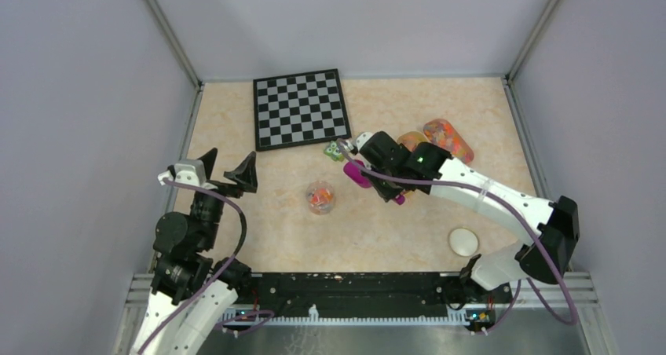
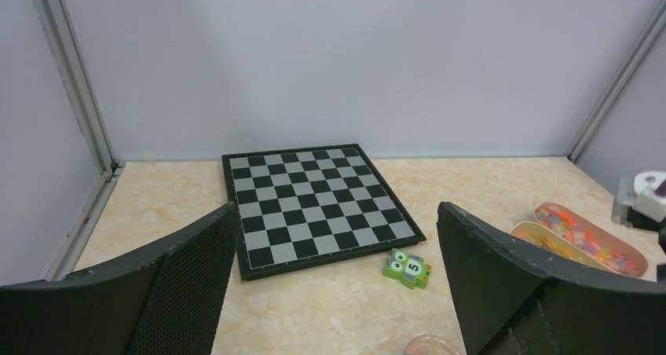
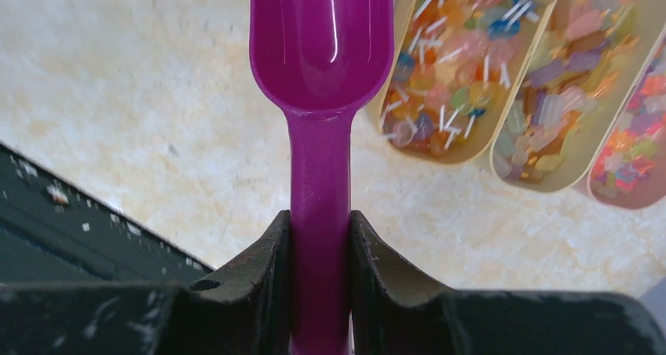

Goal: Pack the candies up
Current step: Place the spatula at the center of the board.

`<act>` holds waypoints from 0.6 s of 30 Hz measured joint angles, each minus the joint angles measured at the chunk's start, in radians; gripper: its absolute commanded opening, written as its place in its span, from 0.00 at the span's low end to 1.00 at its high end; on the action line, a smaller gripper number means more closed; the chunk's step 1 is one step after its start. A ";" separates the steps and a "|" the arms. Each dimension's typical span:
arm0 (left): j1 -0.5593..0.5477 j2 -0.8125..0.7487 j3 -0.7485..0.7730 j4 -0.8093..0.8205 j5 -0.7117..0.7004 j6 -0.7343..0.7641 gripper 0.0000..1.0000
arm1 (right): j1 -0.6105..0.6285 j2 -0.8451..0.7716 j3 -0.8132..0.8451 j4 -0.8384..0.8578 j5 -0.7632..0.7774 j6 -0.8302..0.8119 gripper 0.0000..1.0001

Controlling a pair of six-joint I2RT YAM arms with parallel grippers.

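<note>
The candies [image 3: 448, 64] are tiny orange, red, yellow and blue pieces that fill several oblong beige trays [image 1: 448, 138] at the right back. More candies lie in a small clear cup [image 1: 320, 197] at the table's middle. My right gripper [image 3: 320, 237] is shut on the handle of the magenta scoop [image 3: 322, 33], whose bowl looks empty and hovers just beside the nearest tray. In the top view this gripper [image 1: 378, 184] is between the cup and the trays. My left gripper [image 1: 228, 174] is open and empty, left of the cup; its wide-apart fingers [image 2: 188, 276] frame the table.
A black and grey chessboard [image 1: 301, 108] lies at the back. A small green block with eyes [image 1: 335, 151] sits by its front right corner, close to the scoop. A white round lid [image 1: 463, 241] lies at the near right. Grey walls enclose the table.
</note>
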 measured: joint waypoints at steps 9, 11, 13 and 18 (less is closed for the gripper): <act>-0.001 0.012 0.000 -0.008 0.000 0.000 0.99 | -0.285 0.014 -0.013 0.372 0.041 -0.030 0.00; -0.002 0.012 0.000 -0.007 0.001 0.000 0.99 | -0.328 0.045 -0.013 0.457 0.046 -0.039 0.00; -0.002 0.012 0.000 -0.008 0.001 0.000 0.99 | -0.364 0.103 -0.011 0.553 0.046 -0.050 0.00; -0.003 0.012 0.000 -0.007 0.005 0.000 0.99 | -0.428 0.332 0.074 0.685 0.061 -0.021 0.00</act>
